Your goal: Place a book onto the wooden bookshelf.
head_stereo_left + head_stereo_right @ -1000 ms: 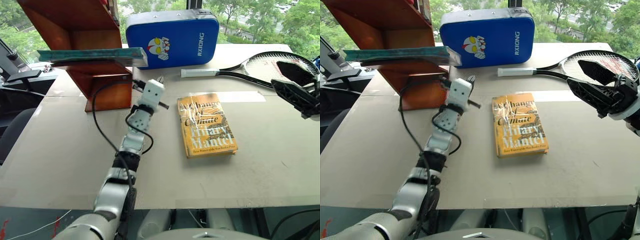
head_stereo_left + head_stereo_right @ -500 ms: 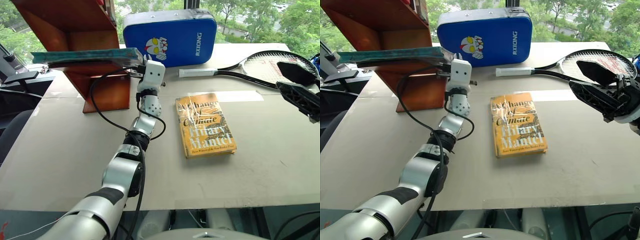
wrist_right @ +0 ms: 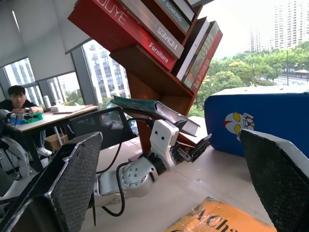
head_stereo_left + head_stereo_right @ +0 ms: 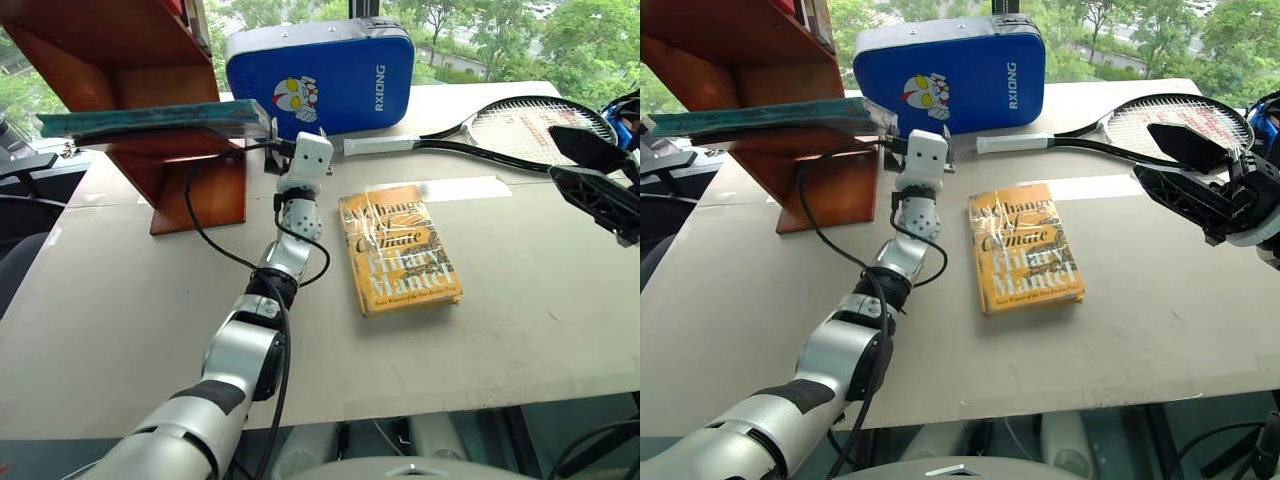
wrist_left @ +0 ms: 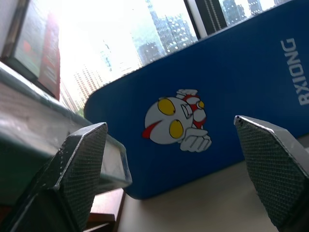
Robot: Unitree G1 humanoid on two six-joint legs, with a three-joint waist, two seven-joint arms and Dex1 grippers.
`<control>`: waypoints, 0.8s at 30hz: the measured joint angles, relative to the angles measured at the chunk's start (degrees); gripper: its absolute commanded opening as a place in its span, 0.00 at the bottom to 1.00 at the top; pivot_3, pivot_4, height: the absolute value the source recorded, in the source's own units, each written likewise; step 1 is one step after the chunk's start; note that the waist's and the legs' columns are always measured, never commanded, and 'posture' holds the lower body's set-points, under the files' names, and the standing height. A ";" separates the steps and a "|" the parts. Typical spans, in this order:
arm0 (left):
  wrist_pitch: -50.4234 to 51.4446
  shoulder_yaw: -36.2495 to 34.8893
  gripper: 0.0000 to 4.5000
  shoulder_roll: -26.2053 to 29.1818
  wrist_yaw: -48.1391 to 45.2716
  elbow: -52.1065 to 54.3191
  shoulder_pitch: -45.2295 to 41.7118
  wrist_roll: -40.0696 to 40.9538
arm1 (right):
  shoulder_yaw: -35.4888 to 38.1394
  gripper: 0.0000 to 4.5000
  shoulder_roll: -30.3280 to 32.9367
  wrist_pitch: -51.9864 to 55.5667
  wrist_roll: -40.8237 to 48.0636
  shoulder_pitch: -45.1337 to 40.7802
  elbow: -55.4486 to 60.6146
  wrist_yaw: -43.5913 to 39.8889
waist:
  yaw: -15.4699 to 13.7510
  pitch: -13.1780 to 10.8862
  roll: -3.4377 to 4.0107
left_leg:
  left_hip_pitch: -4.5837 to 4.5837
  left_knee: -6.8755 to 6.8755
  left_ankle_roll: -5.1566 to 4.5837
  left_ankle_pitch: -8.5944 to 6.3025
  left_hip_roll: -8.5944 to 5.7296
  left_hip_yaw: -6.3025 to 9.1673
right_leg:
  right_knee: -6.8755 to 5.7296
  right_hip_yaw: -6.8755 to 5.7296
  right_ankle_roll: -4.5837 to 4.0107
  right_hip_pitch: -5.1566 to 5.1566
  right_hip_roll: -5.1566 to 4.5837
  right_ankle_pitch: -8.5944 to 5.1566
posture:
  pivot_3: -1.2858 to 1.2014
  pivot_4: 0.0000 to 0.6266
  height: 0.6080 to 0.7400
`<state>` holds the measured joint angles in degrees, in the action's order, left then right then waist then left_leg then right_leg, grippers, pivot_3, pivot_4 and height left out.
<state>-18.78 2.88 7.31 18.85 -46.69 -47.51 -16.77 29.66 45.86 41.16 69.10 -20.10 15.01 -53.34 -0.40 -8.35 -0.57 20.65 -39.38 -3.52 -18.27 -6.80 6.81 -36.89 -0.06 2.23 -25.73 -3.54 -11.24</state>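
Left wrist view has the left tool (image 5: 169, 159) spread wide, one finger (image 5: 79, 166) just beside the corner of the book (image 4: 150, 118), not pinching it. That teal book lies flat on a board of the wooden bookshelf (image 4: 190, 175), its near end overhanging. Release looks done; the next move, I judge, calls for a straight retreat without catching that corner (it sits close). Its arm reaches forward, wrist tipped up. Off to the side, the right tool (image 4: 1200, 175) hangs spread and empty above the table (image 4: 520, 300).
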 measured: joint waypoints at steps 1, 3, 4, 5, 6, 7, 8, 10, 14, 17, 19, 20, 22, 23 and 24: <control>0.51 0.03 0.99 -0.04 -2.15 0.98 1.57 0.79 | 0.00 1.00 -0.10 -0.16 -0.20 0.16 0.07 0.01 | -0.28 0.00 0.00 | 0.01 0.00 0.00 0.00 0.00 0.02 | 0.00 -0.01 0.00 0.00 0.00 0.00 | 0.52 0.24 1.00; 2.17 0.10 0.99 0.05 -6.61 3.43 4.70 2.35 | 0.00 1.00 -0.21 -0.30 -0.75 1.03 0.35 0.02 | -0.61 0.00 0.00 | 0.05 -0.02 0.00 0.00 0.00 0.11 | 0.01 -0.10 0.00 -0.01 -0.01 0.00 | 0.52 0.24 1.00; 2.99 0.15 0.99 0.23 -8.39 4.63 5.92 2.75 | 0.00 1.00 -0.44 -0.34 -0.91 1.28 0.42 0.04 | -0.77 0.00 0.00 | 0.06 -0.03 0.00 0.00 0.00 0.12 | 0.02 -0.12 0.00 -0.01 -0.02 0.00 | 0.52 0.24 1.00; 4.54 0.29 0.99 0.46 -11.65 7.36 8.07 3.65 | 0.00 1.00 -0.71 -0.56 -1.07 1.72 0.70 0.08 | -0.93 0.00 0.00 | 0.07 -0.05 0.00 0.00 0.00 0.12 | 0.02 -0.12 0.00 0.00 -0.02 0.00 | 0.52 0.24 1.00; 4.74 0.36 0.99 0.49 -12.18 7.75 8.43 3.72 | 0.00 1.00 -0.73 -0.59 -1.08 1.82 0.74 0.08 | -0.95 0.00 0.00 | 0.07 -0.05 0.00 0.00 0.00 0.12 | 0.02 -0.12 0.00 0.01 -0.03 0.00 | 0.52 0.24 1.00; 6.03 0.42 0.99 0.52 -14.71 9.98 9.85 4.90 | -0.02 1.00 -0.90 -0.72 -1.32 2.03 0.98 0.07 | -1.01 0.00 0.00 | 0.07 -0.06 0.00 0.00 -0.01 0.12 | 0.04 -0.11 0.00 0.01 -0.03 0.00 | 0.52 0.24 1.00; 6.85 0.42 0.99 0.52 -16.99 12.14 11.37 6.03 | -0.04 1.00 -1.00 -1.05 -1.55 2.40 1.12 0.06 | -1.02 0.00 0.00 | 0.07 -0.06 0.00 0.00 -0.01 0.12 | 0.03 -0.10 0.00 0.02 -0.03 0.00 | 0.52 0.24 1.00; 9.30 -0.18 0.99 0.56 -21.61 16.67 14.21 9.60 | -0.06 1.00 -1.19 -1.39 -2.03 2.93 1.43 0.04 | -0.98 0.00 0.00 | 0.07 -0.06 0.00 0.00 -0.01 0.13 | 0.04 -0.11 0.00 0.02 -0.03 0.00 | 0.52 0.24 1.00; 18.43 -1.15 0.99 2.71 -31.67 30.30 21.95 18.17 | -0.15 1.00 -1.30 -1.52 -2.46 4.01 2.02 0.03 | -0.43 0.02 0.03 | 0.03 -0.02 0.00 0.00 0.00 0.13 | 0.03 -0.09 0.00 0.01 -0.01 0.00 | 0.52 0.24 1.00; 26.54 -2.76 0.99 6.67 -38.35 42.55 29.96 25.07 | -0.20 1.00 -1.37 -1.77 -3.37 5.57 2.11 -0.13 | -0.26 0.03 0.03 | 0.00 -0.01 0.00 0.00 0.02 0.13 | 0.03 -0.07 -0.01 0.02 0.01 0.00 | 0.52 0.24 1.00; 29.56 -4.07 0.99 9.02 -40.46 46.93 33.61 27.20 | -0.20 1.00 -1.65 -1.91 -3.84 6.39 2.01 -0.17 | -0.39 0.04 0.05 | -0.02 0.00 0.00 0.00 0.01 0.13 | 0.03 -0.07 -0.01 0.03 0.01 0.00 | 0.52 0.24 1.00; 32.31 -5.22 0.99 10.85 -41.73 50.72 36.68 28.74 | -0.42 1.00 -2.11 -2.20 -4.08 6.69 2.02 -0.21 | -0.45 0.05 0.05 | -0.02 -0.01 0.00 0.00 0.01 0.14 | 0.03 -0.08 -0.01 0.04 0.02 0.00 | 0.52 0.24 1.00; 35.36 -6.73 0.87 12.29 -42.90 54.17 39.55 30.79 | -0.56 1.00 -2.53 -2.61 -4.59 7.41 2.00 -0.24 | -0.73 0.07 0.10 | -0.03 -0.03 0.00 0.00 0.00 0.15 | 0.03 -0.10 -0.01 0.09 0.00 0.00 | 0.52 0.24 1.00; 36.62 -7.39 0.81 12.65 -43.10 55.65 40.60 31.92 | -0.68 1.00 -2.77 -2.79 -4.77 7.53 2.01 -0.30 | -0.88 0.07 0.09 | -0.02 -0.05 0.00 0.00 0.00 0.17 | 0.04 -0.11 -0.01 0.10 0.00 0.00 | 0.52 0.24 1.00; 38.29 -8.45 0.71 13.28 -43.51 58.46 42.33 33.50 | -0.84 1.00 -2.95 -3.20 -5.29 8.14 2.05 -0.66 | -1.05 0.08 0.07 | -0.03 -0.06 -0.01 0.00 0.00 0.17 | 0.04 -0.11 -0.01 0.12 0.00 0.00 | 0.52 0.24 1.00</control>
<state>19.52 -5.56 20.60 -24.66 11.77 -5.18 16.73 28.83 42.91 37.96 63.81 -11.97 17.06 -54.00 -1.44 -8.27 -0.50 20.62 -39.44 -3.52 -18.28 -6.79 6.98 -36.85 -0.17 2.22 -25.61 -3.54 -11.23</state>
